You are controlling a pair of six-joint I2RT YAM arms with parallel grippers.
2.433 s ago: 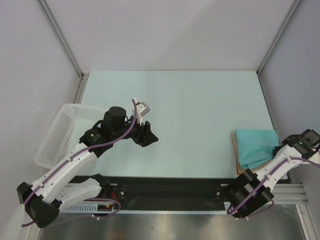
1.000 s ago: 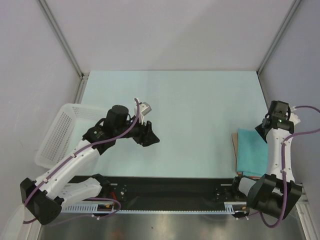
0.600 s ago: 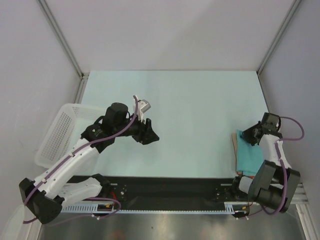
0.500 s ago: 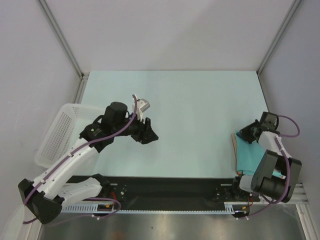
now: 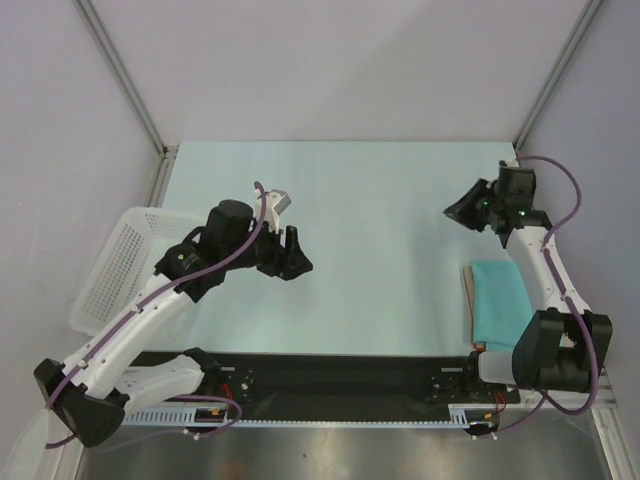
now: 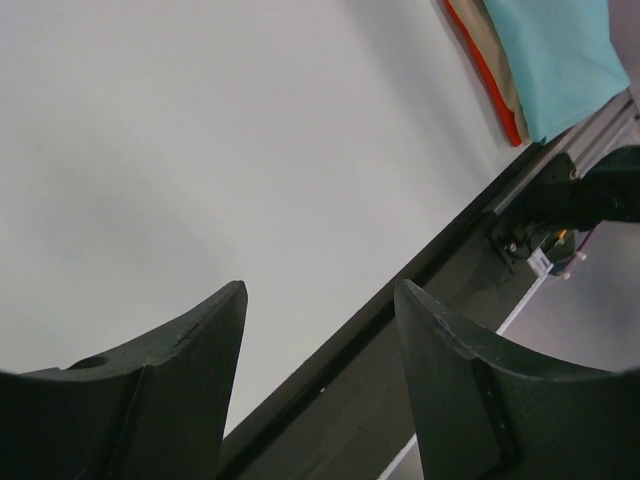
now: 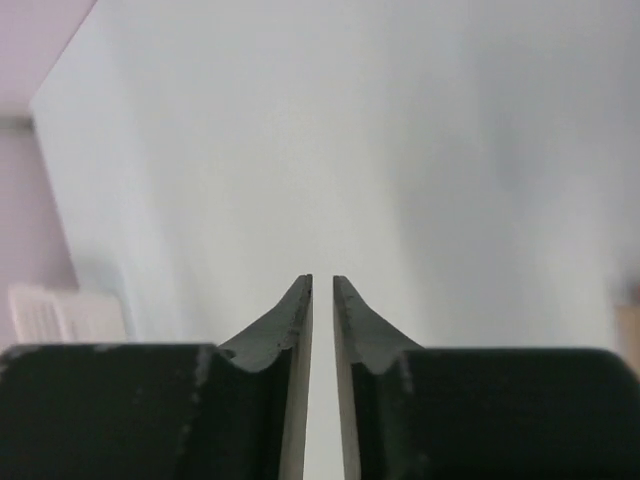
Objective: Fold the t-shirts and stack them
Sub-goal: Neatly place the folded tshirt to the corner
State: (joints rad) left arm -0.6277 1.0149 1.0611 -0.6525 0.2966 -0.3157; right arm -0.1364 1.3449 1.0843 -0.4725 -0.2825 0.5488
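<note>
Top external view: the right claw [image 5: 455,212] has left the folded plain teal cotton t-shirt [image 5: 497,305]. A second ago it hung low over the near right corner. Now its arm has swung up and away, and it sits above bare pale-green bench [image 5: 380,200], well clear of the cloth. The t-shirt lies as a neat rectangle on folded tan and red t-shirts, with neither claw touching it. The left claw [image 5: 293,255] has hardly shifted, hovering mid-bench beside the white mesh plastic basket [image 5: 115,270], where no teal cloth shows.

Left wrist view: the left claw's jaws stand wide apart with nothing between them. The t-shirt is far off in the upper right corner.

Right wrist view: the jaws are drawn almost together, leaving a thin slit that holds nothing. Only bench and a sliver of basket lie beyond.

The placement looks finished and let go. The pile holds several shirts. With no garment visible outside the pile, the task seems at or near its end.
</note>
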